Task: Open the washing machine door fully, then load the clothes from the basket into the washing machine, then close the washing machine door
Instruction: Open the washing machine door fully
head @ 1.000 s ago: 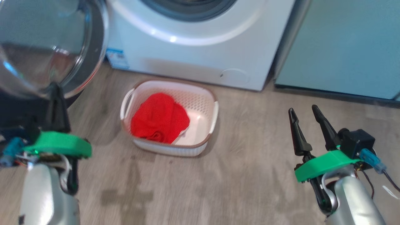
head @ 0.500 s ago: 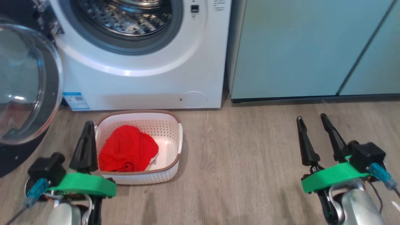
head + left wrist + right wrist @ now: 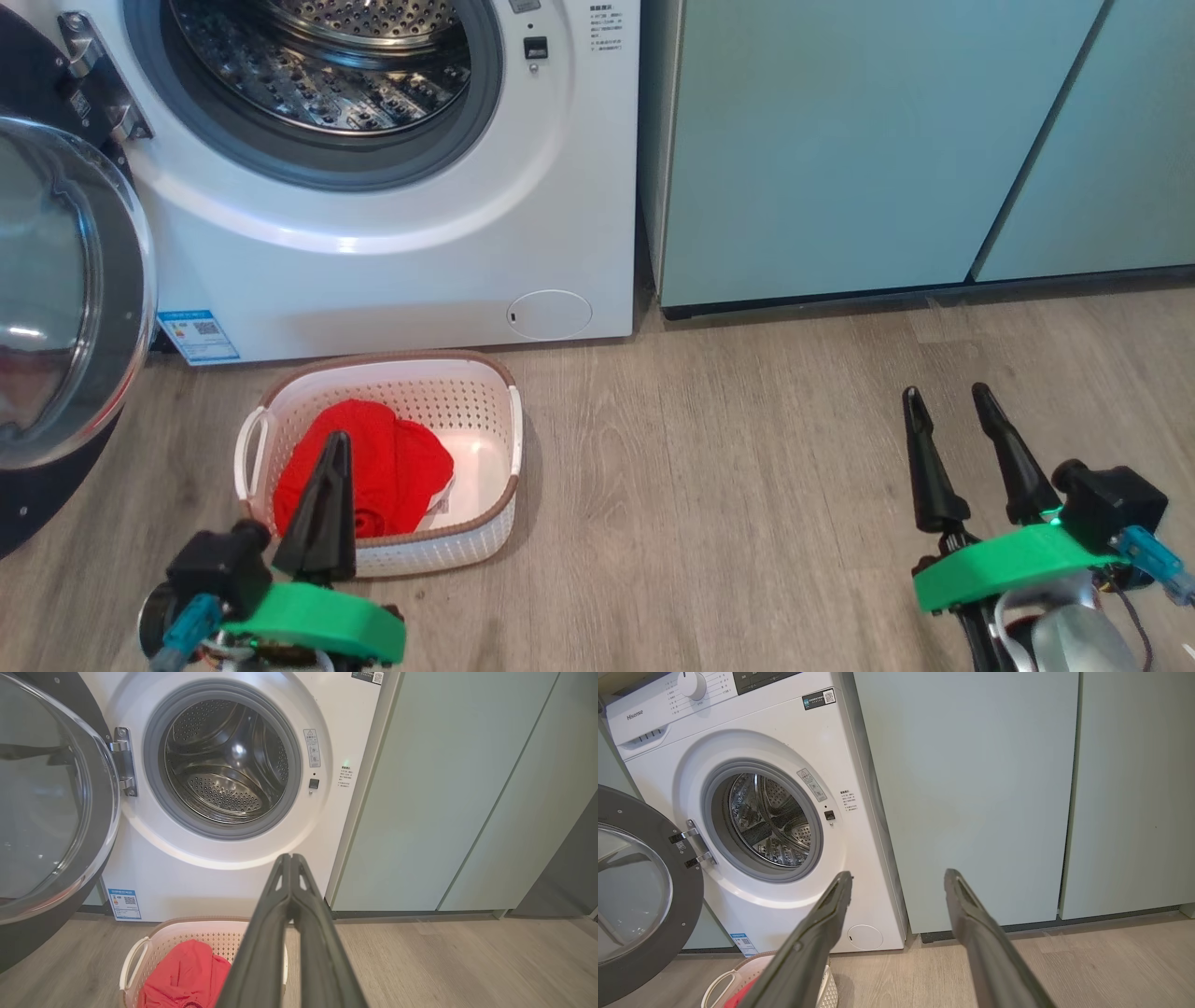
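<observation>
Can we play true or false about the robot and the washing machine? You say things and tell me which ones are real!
1. The door is open. True.
2. The clothes lie in the basket. True.
3. The drum is full of clothes. False: it looks empty.
4. The left gripper is open wide. False: its fingers are shut together.
5. The right gripper holds nothing. True.
6. The basket sits on top of the machine. False: it stands on the floor in front of it.
</observation>
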